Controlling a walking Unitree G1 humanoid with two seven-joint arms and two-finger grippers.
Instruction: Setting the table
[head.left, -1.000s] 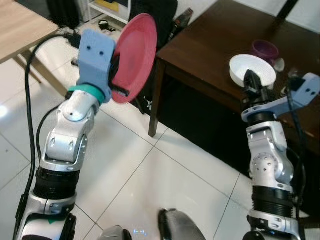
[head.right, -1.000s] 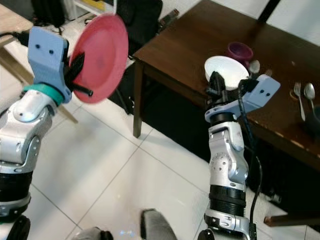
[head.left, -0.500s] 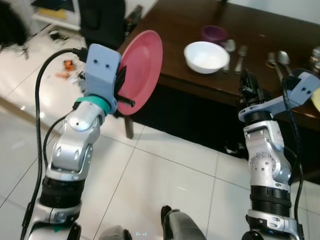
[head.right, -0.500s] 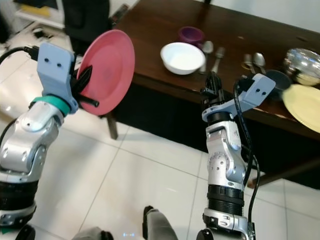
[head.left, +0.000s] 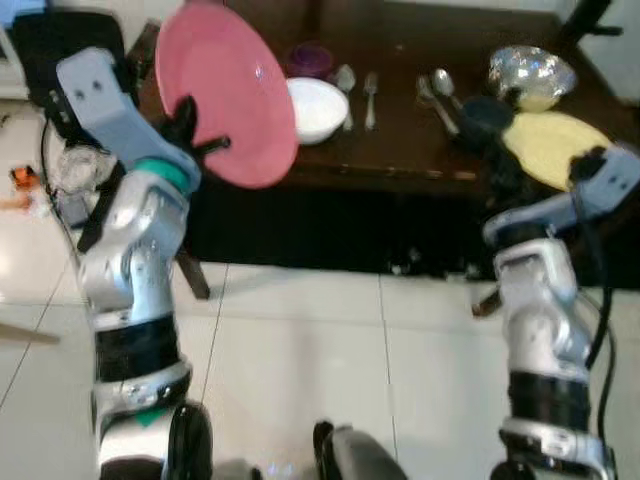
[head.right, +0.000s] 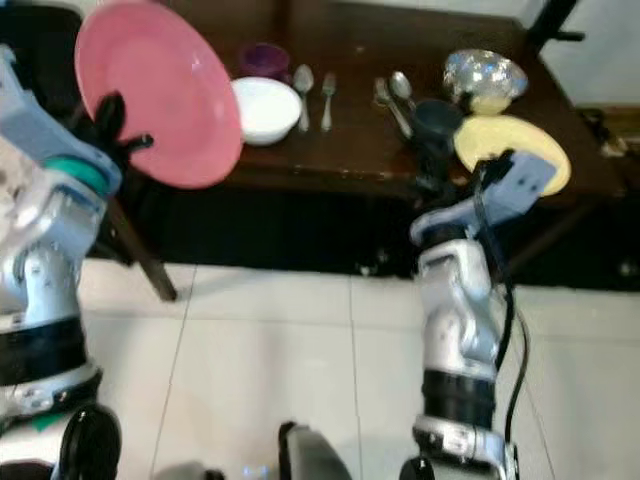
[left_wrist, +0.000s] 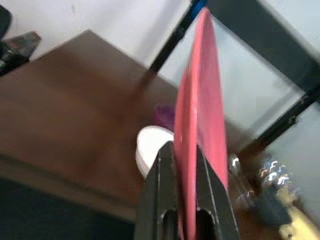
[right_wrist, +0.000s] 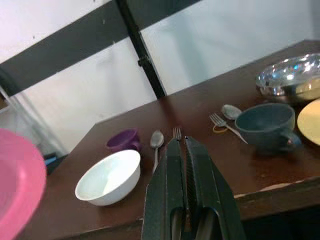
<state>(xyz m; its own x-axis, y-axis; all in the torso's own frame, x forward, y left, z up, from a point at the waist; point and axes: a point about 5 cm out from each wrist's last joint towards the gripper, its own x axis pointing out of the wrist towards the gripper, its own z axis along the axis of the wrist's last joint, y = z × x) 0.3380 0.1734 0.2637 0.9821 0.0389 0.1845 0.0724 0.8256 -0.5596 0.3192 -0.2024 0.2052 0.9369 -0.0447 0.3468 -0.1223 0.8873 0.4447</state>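
My left gripper (head.left: 192, 128) is shut on the rim of a pink plate (head.left: 225, 95), held up on edge above the near left end of the dark wooden table (head.left: 400, 145). In the left wrist view the black fingers (left_wrist: 162, 185) pinch the pink plate (left_wrist: 200, 105) edge-on. My right gripper (right_wrist: 181, 145) is shut and holds nothing, hovering at the table's front edge near the dark blue mug (right_wrist: 265, 125). On the table lie a white bowl (head.left: 318, 108), a purple cup (head.left: 310, 58), a yellow plate (head.left: 555, 135), a silver bowl (head.left: 530, 72), spoons and forks (head.left: 370, 85).
The table spans the view ahead, its front edge just beyond both arms. A table leg (head.left: 190, 275) stands at the lower left. A black chair (head.left: 45, 40) and floor clutter (head.left: 20, 180) sit to the left. White tiled floor (head.left: 330, 340) lies beneath me.
The camera has swung round toward the table, which now lies squarely across the view. The left arm still holds the pink plate. The right gripper stays shut.
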